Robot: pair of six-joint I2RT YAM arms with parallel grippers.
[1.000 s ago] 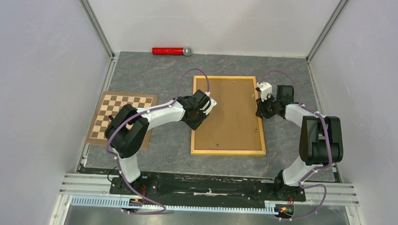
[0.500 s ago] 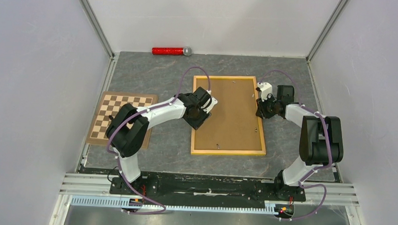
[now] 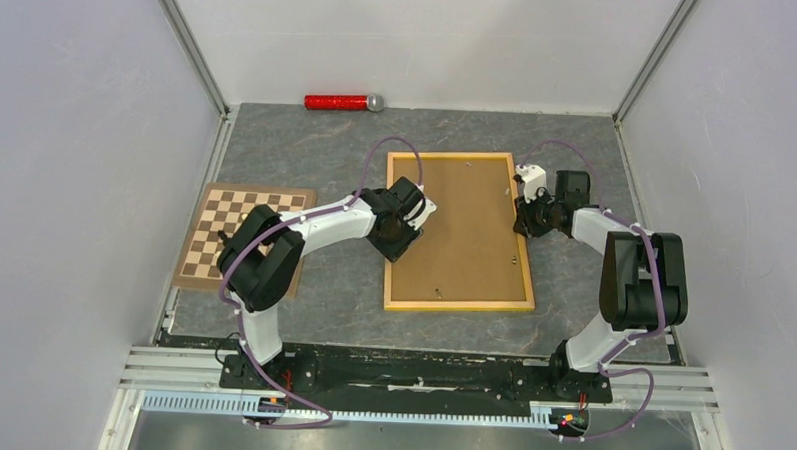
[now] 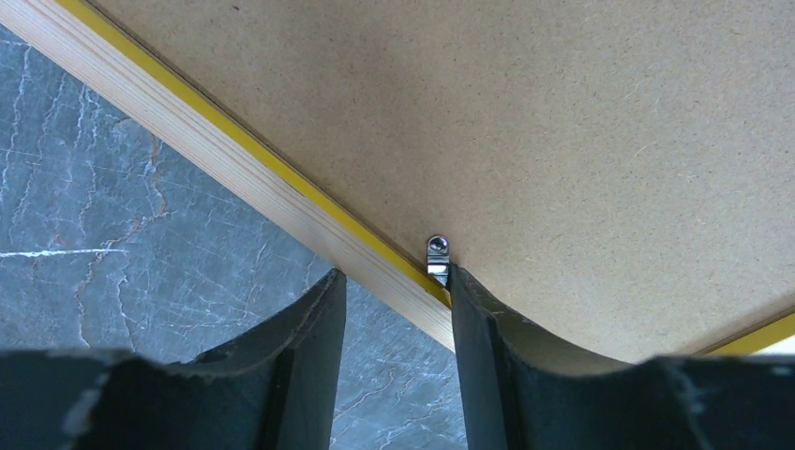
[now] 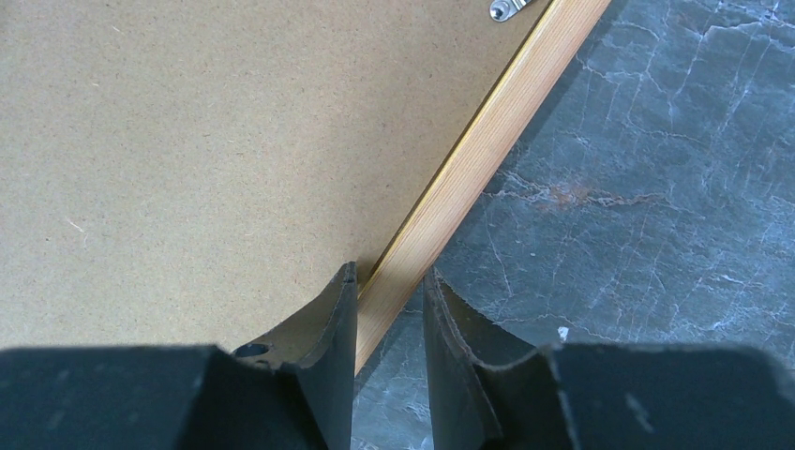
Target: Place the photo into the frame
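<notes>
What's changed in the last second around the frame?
The left gripper opened wider around the frame's left rail, beside a metal clip, and that arm's elbow swung slightly right. The right gripper stayed clamped on the right rail. Backing board, chessboard and red glitter tube look unmoved.

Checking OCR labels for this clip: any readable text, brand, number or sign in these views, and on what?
No readable text in any view.
Red tube: no legible print; too small to tell if it carries any.
Chessboard: squares only, no letters or numbers visible.
Backing board, frame and clip: bare in the wrist views, no stamp or label.
</notes>
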